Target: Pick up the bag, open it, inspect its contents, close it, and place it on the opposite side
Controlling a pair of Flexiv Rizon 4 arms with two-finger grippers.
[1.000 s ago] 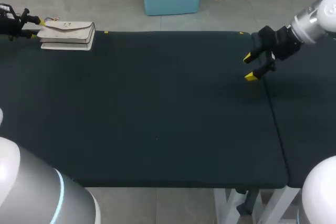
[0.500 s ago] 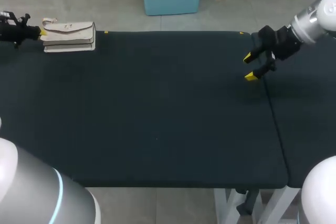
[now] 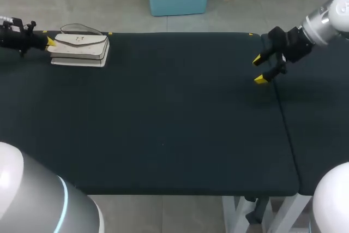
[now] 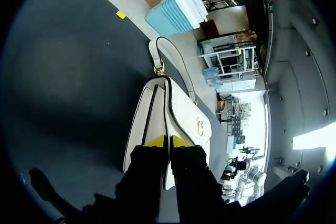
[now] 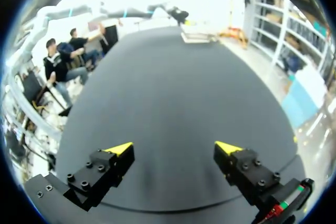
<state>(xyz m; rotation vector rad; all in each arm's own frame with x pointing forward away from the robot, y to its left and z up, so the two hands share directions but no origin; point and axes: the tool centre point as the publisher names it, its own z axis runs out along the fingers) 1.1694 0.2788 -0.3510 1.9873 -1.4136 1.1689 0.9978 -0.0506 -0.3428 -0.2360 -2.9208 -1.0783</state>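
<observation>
Occupying the far left corner of the dark table [image 3: 163,124]: one cream bag [image 3: 79,49], flap side up, its strap [image 4: 153,51] looped out beyond it. Left gripper [image 3: 50,41] clamped on the bag's end, yellow tips close together with an edge of the bag pinched between them. Right gripper [image 3: 258,70] over the table's right side, well apart from the bag, fingers spread wide.

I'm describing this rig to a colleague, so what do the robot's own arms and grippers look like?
The left arm and right arm have smooth, rounded white-grey housings; the left one carries a thin light-blue ring. The left gripper and right gripper are black and blocky, each finger ending in a yellow wedge tip.
</observation>
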